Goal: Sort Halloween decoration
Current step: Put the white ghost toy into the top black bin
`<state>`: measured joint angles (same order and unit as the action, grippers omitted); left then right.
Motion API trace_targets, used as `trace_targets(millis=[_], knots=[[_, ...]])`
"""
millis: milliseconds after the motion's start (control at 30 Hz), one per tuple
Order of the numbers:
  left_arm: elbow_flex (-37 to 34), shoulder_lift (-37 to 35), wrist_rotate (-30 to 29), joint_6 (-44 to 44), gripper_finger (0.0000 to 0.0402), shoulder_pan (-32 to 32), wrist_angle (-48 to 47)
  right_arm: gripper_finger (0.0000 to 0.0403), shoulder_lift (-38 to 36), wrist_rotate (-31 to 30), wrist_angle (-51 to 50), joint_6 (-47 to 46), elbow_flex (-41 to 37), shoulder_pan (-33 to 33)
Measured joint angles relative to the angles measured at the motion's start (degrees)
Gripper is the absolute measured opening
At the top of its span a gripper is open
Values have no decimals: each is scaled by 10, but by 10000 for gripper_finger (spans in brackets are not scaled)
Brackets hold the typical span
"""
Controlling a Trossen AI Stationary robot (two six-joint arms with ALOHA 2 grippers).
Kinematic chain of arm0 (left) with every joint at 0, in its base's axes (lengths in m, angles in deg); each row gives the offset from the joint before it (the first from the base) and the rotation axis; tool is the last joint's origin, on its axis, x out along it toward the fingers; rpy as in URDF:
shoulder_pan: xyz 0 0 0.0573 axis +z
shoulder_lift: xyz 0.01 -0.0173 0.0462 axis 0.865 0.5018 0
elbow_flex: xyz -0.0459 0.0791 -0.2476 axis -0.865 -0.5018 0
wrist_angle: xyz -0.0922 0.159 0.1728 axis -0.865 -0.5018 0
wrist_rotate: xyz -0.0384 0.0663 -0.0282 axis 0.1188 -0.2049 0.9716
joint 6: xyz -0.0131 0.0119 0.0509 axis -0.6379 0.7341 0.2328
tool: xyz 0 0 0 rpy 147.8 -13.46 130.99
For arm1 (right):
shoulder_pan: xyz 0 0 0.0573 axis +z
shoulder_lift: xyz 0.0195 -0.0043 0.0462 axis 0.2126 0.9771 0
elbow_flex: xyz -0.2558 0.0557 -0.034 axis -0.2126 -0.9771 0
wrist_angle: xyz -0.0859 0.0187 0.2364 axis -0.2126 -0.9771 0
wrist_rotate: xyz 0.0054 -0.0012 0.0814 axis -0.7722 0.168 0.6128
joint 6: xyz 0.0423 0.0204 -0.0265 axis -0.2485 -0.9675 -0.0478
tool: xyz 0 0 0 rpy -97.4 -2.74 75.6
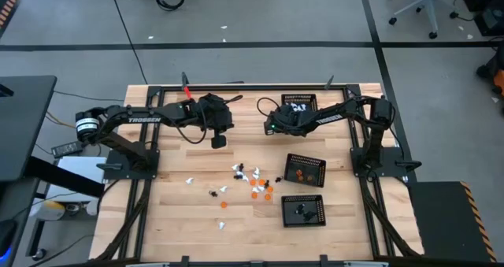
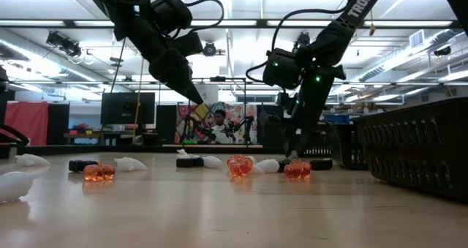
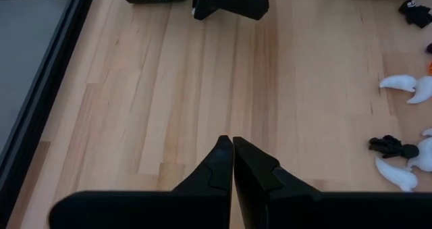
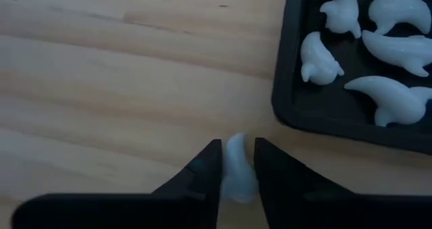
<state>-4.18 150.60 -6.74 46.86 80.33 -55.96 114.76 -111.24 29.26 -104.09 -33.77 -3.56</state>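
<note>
One white figure sits between my right claw's tips, clenched on it, black tray just ahead. Looks light, rigid, slick; I'd pinch mid-body. Left claw clenched, empty.

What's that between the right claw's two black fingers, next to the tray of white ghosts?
In the right wrist view, a white ghost figure sits between the right gripper fingers, over bare wood just outside the black tray holding other white ghosts.

figures in tray, one outside.
</note>
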Motion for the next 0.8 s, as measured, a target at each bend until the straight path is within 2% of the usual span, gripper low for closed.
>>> trace_targets(millis=[167,600,800], knots=[[0,0,-1,1,18,0,0,68,0,15,0,9,5,0],[0,0,-1,1,18,0,0,67,3,31,-18,34,27,-4],[0,0,-1,1,18,0,0,67,-11,57,-10,34,26,-3]])
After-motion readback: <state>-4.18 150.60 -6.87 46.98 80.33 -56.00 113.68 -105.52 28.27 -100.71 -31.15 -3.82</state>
